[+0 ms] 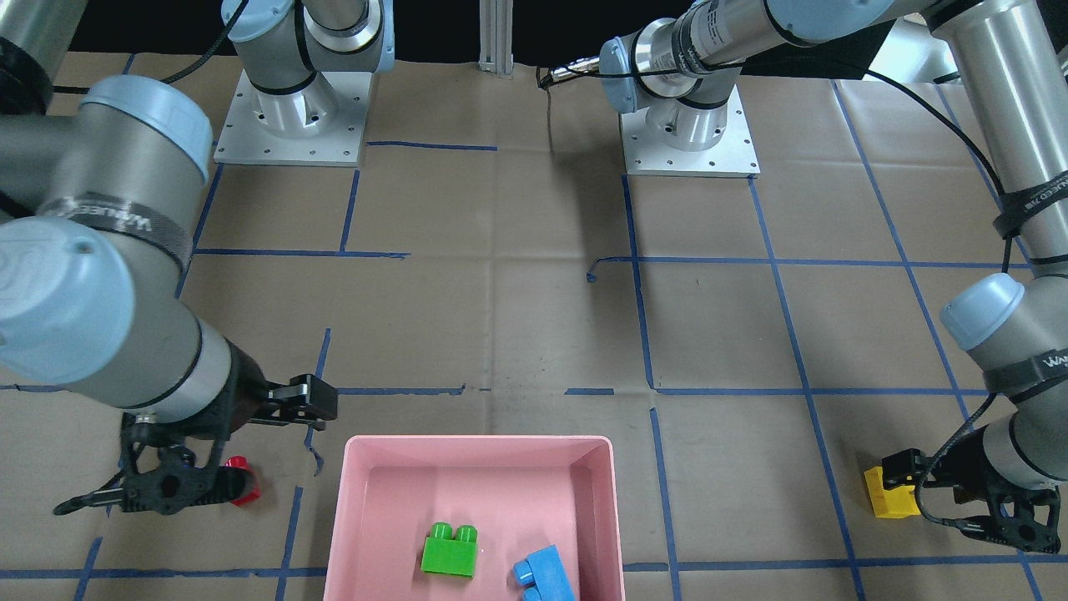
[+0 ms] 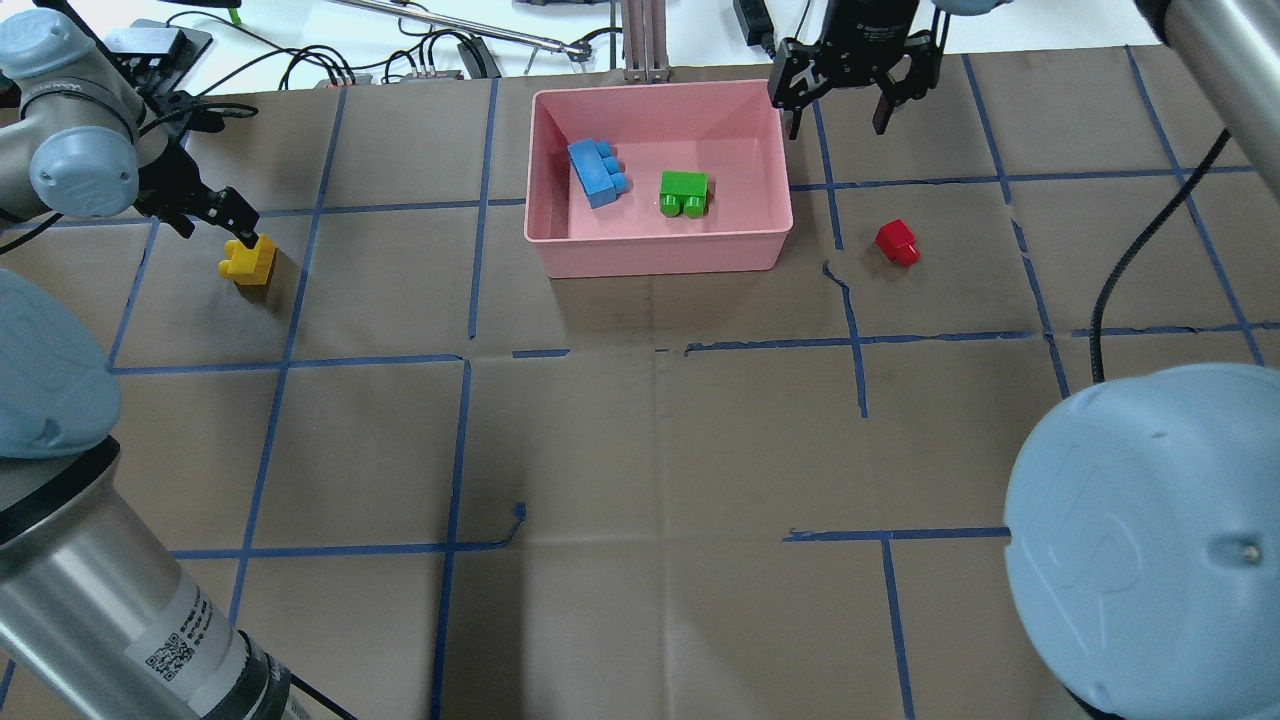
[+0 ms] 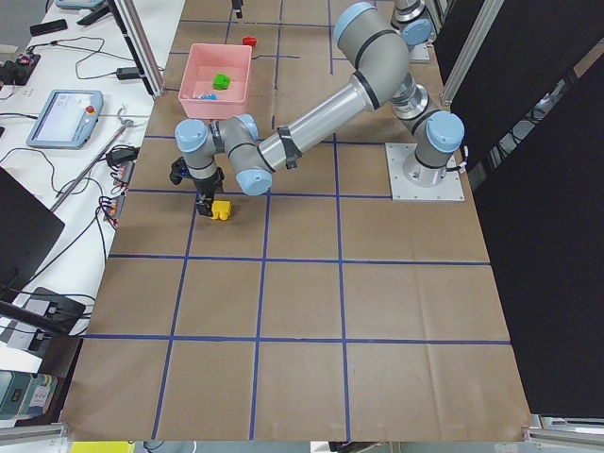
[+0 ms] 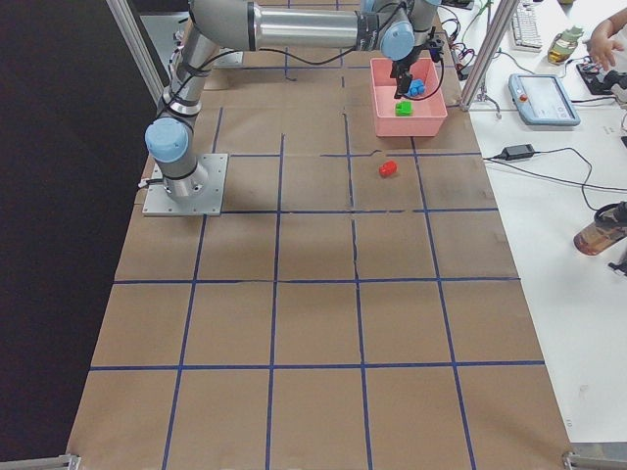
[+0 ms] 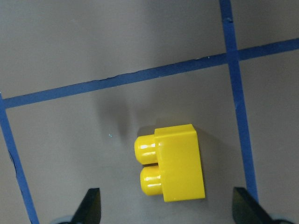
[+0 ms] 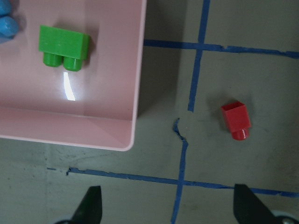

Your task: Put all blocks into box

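The pink box [image 2: 660,92] stands at the table's far middle and holds the blue block [image 2: 596,172] and the green block [image 2: 684,193]. The yellow block [image 2: 250,262] lies on its side on the table at the far left. My left gripper [image 2: 213,230] is open right over it; in the left wrist view the yellow block [image 5: 173,163] lies between the two fingertips [image 5: 91,205]. The red block [image 2: 897,242] lies on the table right of the box. My right gripper [image 2: 836,125] is open and empty high above the table just right of the box's near right corner, apart from the red block [image 6: 236,120].
Blue tape lines cross the brown paper table [image 2: 650,450]. Cables and devices lie beyond the far edge [image 2: 430,50]. A metal post [image 2: 640,40] stands behind the box. The arm bases [image 1: 688,138] stand at the robot's side.
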Robot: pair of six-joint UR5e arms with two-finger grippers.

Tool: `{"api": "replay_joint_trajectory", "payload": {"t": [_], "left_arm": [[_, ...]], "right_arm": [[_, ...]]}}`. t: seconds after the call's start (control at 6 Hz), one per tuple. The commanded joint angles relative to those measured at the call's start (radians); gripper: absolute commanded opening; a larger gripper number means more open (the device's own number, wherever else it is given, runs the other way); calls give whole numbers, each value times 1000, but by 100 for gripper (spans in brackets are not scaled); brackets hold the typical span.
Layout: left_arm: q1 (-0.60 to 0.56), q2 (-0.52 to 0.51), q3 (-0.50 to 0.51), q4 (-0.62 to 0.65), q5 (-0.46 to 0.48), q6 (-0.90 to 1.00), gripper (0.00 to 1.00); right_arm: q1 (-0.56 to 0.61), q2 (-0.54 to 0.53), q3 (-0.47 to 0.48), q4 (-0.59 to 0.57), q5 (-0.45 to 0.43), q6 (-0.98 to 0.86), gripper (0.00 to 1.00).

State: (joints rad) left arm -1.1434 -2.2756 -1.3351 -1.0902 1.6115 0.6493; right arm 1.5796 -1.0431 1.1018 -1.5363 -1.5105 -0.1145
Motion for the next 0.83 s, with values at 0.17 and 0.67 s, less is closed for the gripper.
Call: {"api": "replay_joint_trajectory", "payload": {"t": [0.17, 0.67], "left_arm": [[-2, -41, -5, 1, 5, 9, 99], [-4, -35, -32, 6, 5, 1, 29]], "right_arm": [[-125, -9, 32, 48, 0, -264, 100], [-156, -3, 266, -208, 3, -487, 100]]}}
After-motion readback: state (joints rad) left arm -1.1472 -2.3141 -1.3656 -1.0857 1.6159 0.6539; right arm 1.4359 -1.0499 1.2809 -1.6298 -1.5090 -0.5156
